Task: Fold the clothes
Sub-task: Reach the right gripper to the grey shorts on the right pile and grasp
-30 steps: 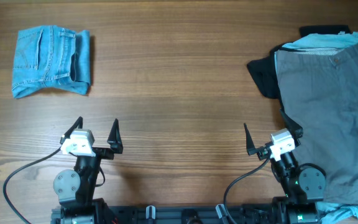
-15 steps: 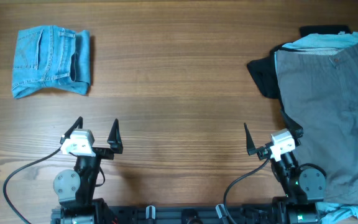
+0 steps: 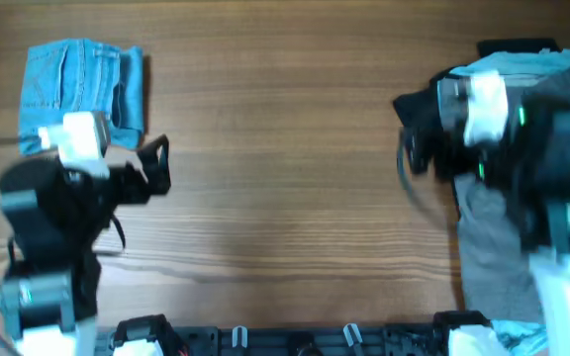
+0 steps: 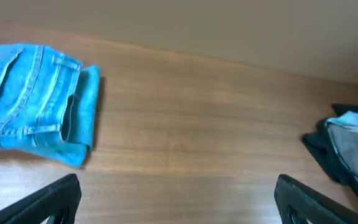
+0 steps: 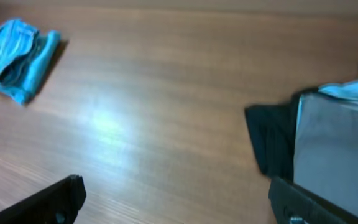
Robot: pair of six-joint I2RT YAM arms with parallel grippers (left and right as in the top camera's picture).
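altogether: one folded denim garment (image 3: 67, 74), one heaped clothes pile (image 3: 498, 247).

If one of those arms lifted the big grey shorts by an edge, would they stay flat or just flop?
Probably flop: the grey shorts lie spread limply over a black garment, so they would likely sag and hang. Lifting them may drag that garment along. Pushed, they would likely bunch up rather than slide whole.

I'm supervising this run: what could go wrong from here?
1. The grey shorts lie over the black garment and pale blue garment, so the open right gripper may pinch several layers.
2. The open left gripper hangs near the folded denim and might brush it out of shape.
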